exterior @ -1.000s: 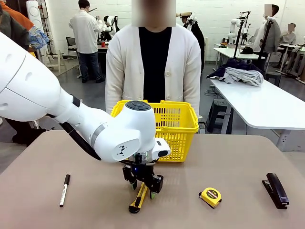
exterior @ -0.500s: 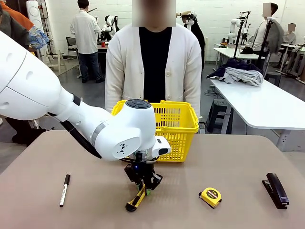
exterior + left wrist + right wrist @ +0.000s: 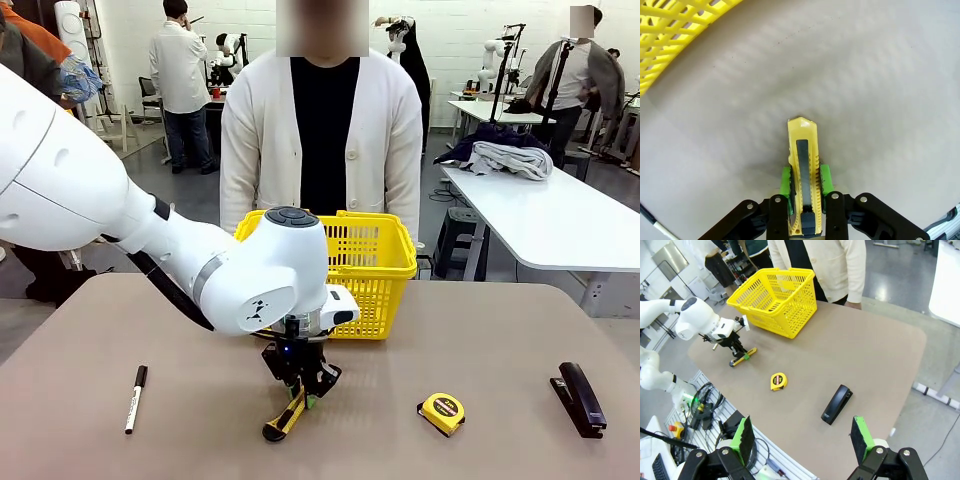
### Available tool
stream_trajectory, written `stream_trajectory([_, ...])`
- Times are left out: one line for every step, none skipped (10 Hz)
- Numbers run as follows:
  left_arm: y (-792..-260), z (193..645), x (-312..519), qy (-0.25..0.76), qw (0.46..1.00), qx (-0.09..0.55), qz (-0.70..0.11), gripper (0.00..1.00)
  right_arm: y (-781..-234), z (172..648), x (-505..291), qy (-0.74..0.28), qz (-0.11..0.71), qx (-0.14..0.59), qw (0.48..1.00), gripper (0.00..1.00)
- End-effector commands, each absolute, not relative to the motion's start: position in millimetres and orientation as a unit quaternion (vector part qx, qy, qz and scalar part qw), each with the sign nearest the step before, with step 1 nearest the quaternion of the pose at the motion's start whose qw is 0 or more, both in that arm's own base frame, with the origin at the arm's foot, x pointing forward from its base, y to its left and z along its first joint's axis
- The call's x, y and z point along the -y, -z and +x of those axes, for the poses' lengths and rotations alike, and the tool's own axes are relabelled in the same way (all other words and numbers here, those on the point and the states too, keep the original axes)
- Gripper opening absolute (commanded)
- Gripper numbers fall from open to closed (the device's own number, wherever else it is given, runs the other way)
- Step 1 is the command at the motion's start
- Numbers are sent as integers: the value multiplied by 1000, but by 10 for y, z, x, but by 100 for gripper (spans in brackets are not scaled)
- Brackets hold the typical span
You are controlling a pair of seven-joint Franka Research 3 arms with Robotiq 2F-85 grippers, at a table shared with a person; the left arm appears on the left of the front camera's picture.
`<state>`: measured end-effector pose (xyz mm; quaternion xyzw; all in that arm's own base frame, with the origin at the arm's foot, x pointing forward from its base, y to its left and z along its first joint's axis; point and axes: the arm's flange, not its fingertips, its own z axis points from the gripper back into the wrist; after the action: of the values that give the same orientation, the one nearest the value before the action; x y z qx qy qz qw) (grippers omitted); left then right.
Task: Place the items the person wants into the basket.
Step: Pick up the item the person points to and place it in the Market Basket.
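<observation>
Yellow-and-black utility knife (image 3: 281,424), probably light, stiff and slick, tilts near the basket (image 3: 372,292) in the front view, left gripper (image 3: 302,400) clamped mid-body. Left wrist: green pads (image 3: 785,181) squeeze its edges, arguably the soundest hold. Right wrist: right gripper (image 3: 802,435) gapes empty, well clear of the basket.

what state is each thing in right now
left claw, shut on utility knife
right claw, open, holding nothing
utility knife, gripped, tilted
basket, upright on table
stapler, closed, lying flat
tape measure, tape retracted
marker, capped, lying flat
</observation>
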<state>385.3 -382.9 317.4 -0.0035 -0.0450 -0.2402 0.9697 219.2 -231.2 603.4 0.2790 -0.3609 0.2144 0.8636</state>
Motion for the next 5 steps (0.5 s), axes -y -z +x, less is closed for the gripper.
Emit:
stream_trajectory([-3744, 3843, 3741, 285, 957, 51, 23, 24, -6034, 2204, 2318, -219, 286, 368, 857, 100])
stream_trajectory([-4180, 3791, 3662, 322, 945, 51, 37, 24, -6034, 2204, 2318, -219, 286, 368, 857, 100])
stream_trajectory([-4565, 3741, 3630, 348, 934, 52, 53, 24, -6034, 2204, 2318, -219, 286, 368, 857, 100])
stream_trajectory([-4920, 3706, 3608, 359, 930, 59, 56, 24, -6034, 2204, 2318, -219, 286, 368, 857, 100])
stream_trajectory([-5207, 3665, 3598, 362, 928, 69, 57, 24, -6034, 2204, 2318, -219, 286, 368, 857, 100])
